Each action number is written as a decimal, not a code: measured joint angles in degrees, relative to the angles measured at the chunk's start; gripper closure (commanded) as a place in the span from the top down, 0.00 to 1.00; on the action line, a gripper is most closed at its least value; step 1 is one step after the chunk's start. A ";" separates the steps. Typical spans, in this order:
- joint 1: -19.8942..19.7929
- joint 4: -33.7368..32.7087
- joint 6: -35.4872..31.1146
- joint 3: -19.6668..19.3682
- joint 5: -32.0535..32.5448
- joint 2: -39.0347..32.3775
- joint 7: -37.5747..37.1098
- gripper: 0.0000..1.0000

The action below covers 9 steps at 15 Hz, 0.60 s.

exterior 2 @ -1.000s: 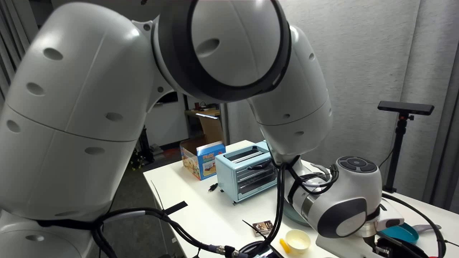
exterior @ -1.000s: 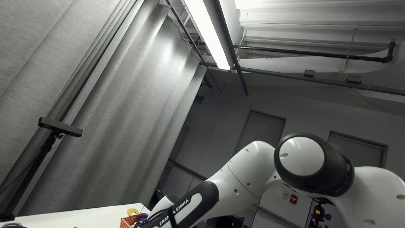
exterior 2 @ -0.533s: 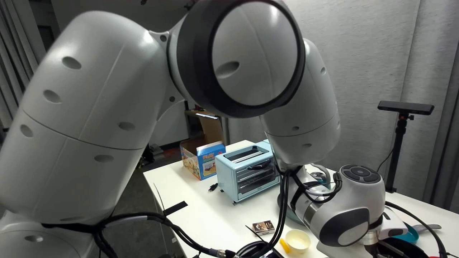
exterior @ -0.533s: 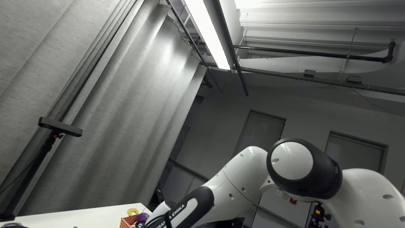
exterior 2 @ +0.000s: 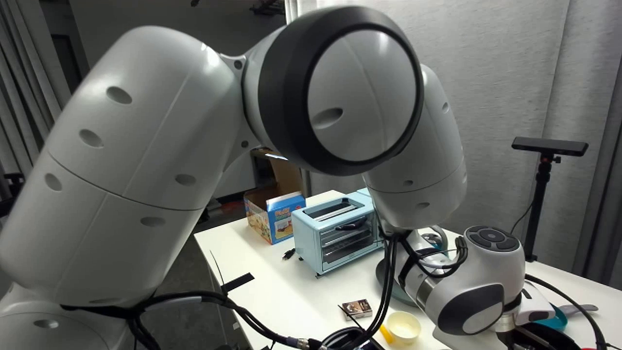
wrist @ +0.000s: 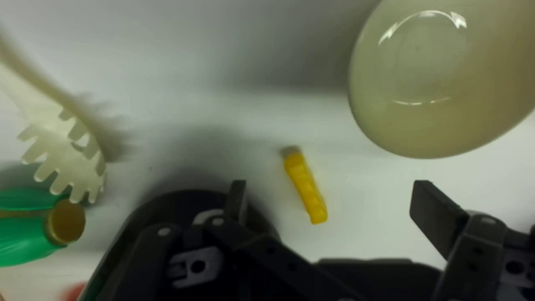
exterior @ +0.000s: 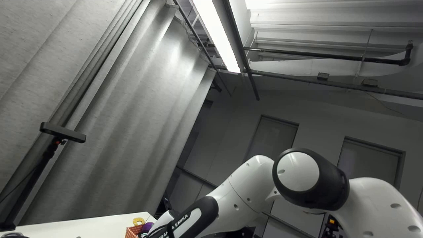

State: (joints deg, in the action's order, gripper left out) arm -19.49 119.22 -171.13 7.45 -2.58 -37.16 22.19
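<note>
My gripper (wrist: pixel 329 195) is open in the wrist view, with nothing between its fingers. A small yellow ridged stick (wrist: pixel 306 188) lies on the white table just beyond and between the fingertips, nearer the left finger, and not touched. A cream bowl (wrist: pixel 434 75) stands beyond the right finger. A black round pan or bowl (wrist: pixel 179 200) lies under the left finger and is partly hidden by it. In an exterior view, the yellow stick (exterior 2: pixel 386 333) lies against or close beside the cream bowl (exterior 2: pixel 404 326). The gripper is mostly cut off or hidden in the exterior views.
In the wrist view, a pale pasta server (wrist: pixel 69 154) and a shiny green object (wrist: pixel 25 225) lie at left. Exterior views show a light blue toaster oven (exterior 2: pixel 335 233), printed box (exterior 2: pixel 284 221), small box (exterior 2: pixel 357 308), teal pan (exterior 2: pixel 556 318), checkered basket (exterior: pixel 132 230) and camera stand (exterior 2: pixel 537 209).
The arm's elbow has come down and forward in both exterior views. The hand has moved slightly down and toward the far side. The things on the table have not visibly moved.
</note>
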 measured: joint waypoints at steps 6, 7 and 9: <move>-0.10 -1.61 0.00 -0.03 0.00 -1.83 -0.78 1.00; -0.10 -1.93 0.00 -0.04 0.00 -2.22 -0.86 1.00; -0.10 -2.56 0.00 -0.06 0.00 -3.06 -0.95 0.89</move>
State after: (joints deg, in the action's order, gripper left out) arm -19.59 116.66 -171.13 7.39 -2.58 -40.22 21.24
